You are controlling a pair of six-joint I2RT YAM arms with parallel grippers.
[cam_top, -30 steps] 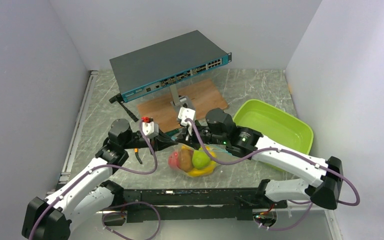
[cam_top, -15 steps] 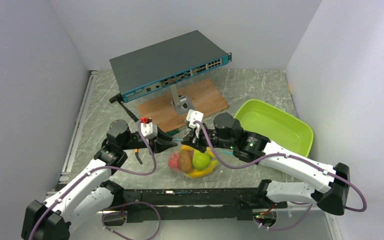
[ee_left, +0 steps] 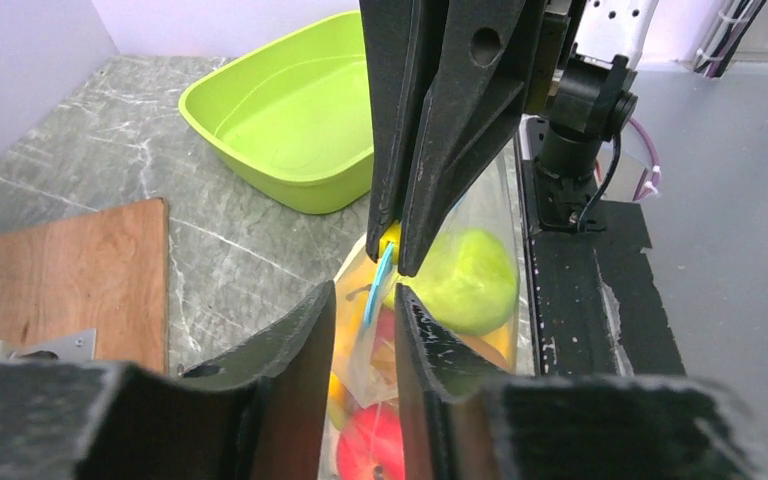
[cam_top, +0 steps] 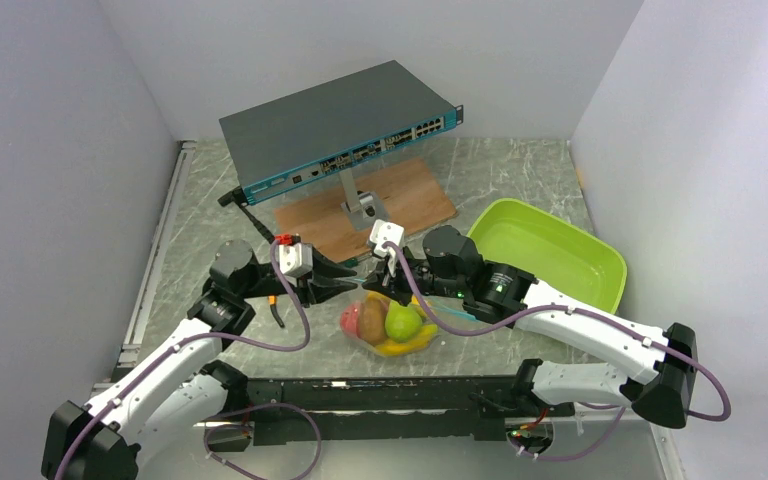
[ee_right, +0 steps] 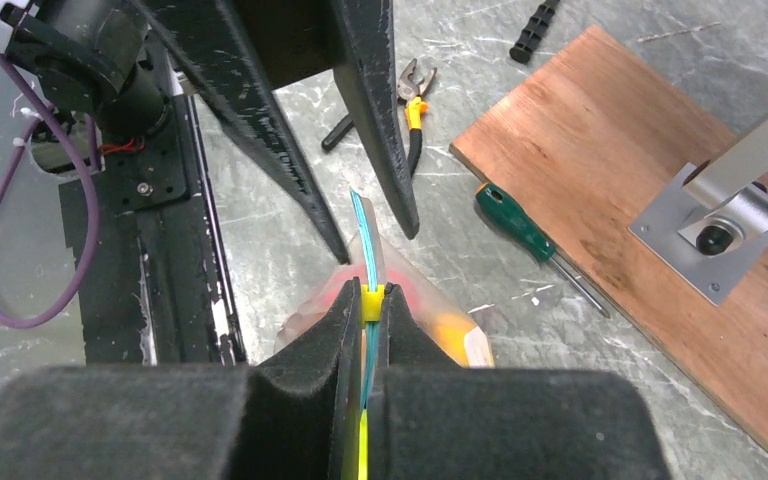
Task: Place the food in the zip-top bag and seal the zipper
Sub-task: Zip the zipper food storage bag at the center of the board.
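The clear zip-top bag [cam_top: 388, 328] lies between both grippers, holding a green pear [cam_top: 401, 320], a brown fruit [cam_top: 373, 318], a reddish piece [cam_top: 349, 320] and a yellow banana [cam_top: 407, 346]. A red apple [ee_left: 375, 450] shows in the left wrist view. My right gripper [ee_right: 371, 297] is shut on the teal zipper [ee_right: 363, 235] at a yellow slider [ee_right: 371, 304]. My left gripper [ee_left: 365, 290] is open, its fingers on either side of the bag's free corner and the zipper's end [ee_left: 381, 283], not pinching it. In the top view the left gripper [cam_top: 352, 272] faces the right gripper [cam_top: 378, 283].
An empty lime-green tray [cam_top: 600, 262] sits at the right. A network switch [cam_top: 330, 125] on a metal stand [cam_top: 357, 205] and a wooden board [cam_top: 410, 195] lie behind. A green screwdriver [ee_right: 520, 235] and pliers [ee_right: 412, 95] lie near the board. A black frame [cam_top: 380, 395] runs along the near edge.
My right gripper moved right along the bag's mouth, then slightly back left. My left gripper rose a little. The bag shifted slightly.
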